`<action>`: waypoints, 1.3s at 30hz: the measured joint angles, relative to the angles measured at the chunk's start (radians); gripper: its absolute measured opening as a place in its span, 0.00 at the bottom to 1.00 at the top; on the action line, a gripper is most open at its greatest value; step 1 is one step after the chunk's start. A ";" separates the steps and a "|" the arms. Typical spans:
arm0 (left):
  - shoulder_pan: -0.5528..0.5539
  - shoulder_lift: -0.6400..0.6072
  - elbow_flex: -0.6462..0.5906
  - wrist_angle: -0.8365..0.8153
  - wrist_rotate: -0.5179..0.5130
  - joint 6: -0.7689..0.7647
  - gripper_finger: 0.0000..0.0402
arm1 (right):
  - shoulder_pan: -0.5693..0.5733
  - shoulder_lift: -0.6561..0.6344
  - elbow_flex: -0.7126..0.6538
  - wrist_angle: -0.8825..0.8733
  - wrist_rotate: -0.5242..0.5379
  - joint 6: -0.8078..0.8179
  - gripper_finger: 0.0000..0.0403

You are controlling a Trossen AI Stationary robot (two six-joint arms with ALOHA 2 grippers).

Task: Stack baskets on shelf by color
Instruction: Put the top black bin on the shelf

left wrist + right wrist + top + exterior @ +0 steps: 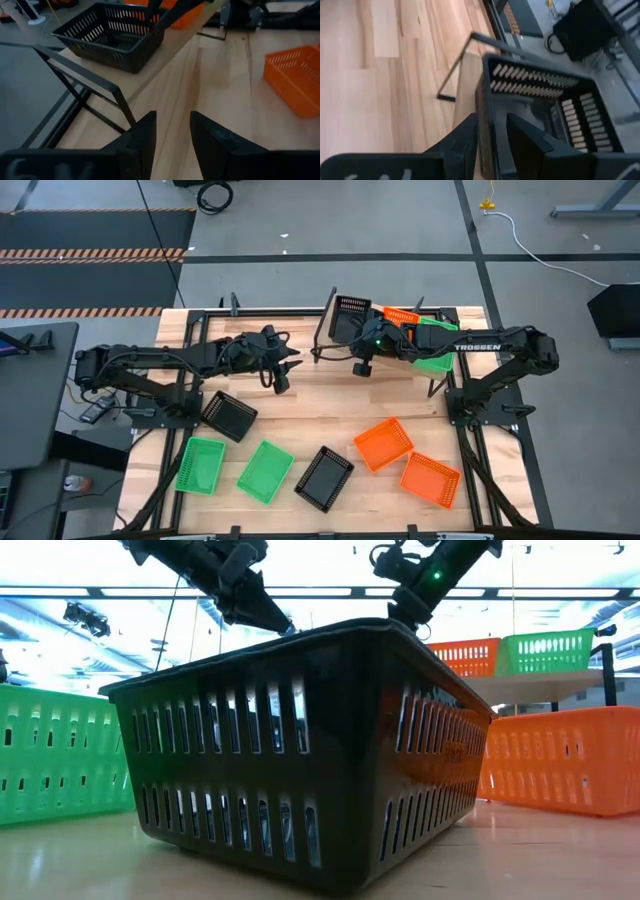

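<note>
A black basket (pixel 540 100) is at the right gripper (pixel 492 145), fingers parted over one thin wall near the rim, one finger inside and one outside. It sits on the left end of the shelf (pixel 420 320), next to an orange basket (pixel 400 315) and a green basket (pixel 438 340) already up there.

Handling-wise, these can be judged as very light and fairly stiff, though the mesh walls would probably flex a bit if squeezed hard. The plastic looks smooth, so some slip is to be expected with a pinch on one wall only. The rim looks like the best place to be grabbed, mid-wall, since it's thicker than the slotted part below it. Nothing fragile here, a drop wouldn't hurt it.

The black basket on the shelf is upright, open side up. In the high view its long axis seems to run front to back across the plank, but that can't be called for sure with the arm over it.

The left gripper (pixel 172 132) is hanging over bare tabletop just short of the shelf's left end, fingers parted with a narrow gap, nothing held.

Six more are waiting on the table: two green (pixel 200 465), two black (pixel 325 478) and two orange (pixel 383 443), all upright and lying at odd angles
</note>
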 joint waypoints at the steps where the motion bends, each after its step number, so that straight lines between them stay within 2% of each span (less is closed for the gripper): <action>1: 0.000 0.000 0.000 0.002 0.000 0.008 0.31 | -0.002 0.000 0.000 -0.007 0.007 0.006 0.27; 5: 0.001 0.000 0.000 0.004 0.000 0.037 0.31 | -0.009 0.000 0.000 -0.005 0.022 0.030 0.27; 12: 0.017 0.000 0.000 0.003 0.008 0.063 0.31 | -0.029 0.019 0.000 -0.009 -0.081 0.109 0.27; 19: 0.045 0.000 0.000 0.009 0.040 0.063 0.31 | -0.035 0.049 0.001 0.073 -0.192 0.145 0.27; 25: 0.049 0.000 0.000 0.022 0.053 0.062 0.31 | -0.044 0.075 0.001 0.124 -0.185 0.140 0.27; 39: 0.037 0.000 0.000 0.023 0.074 0.035 0.31 | -0.077 0.079 0.000 0.119 -0.158 0.084 0.27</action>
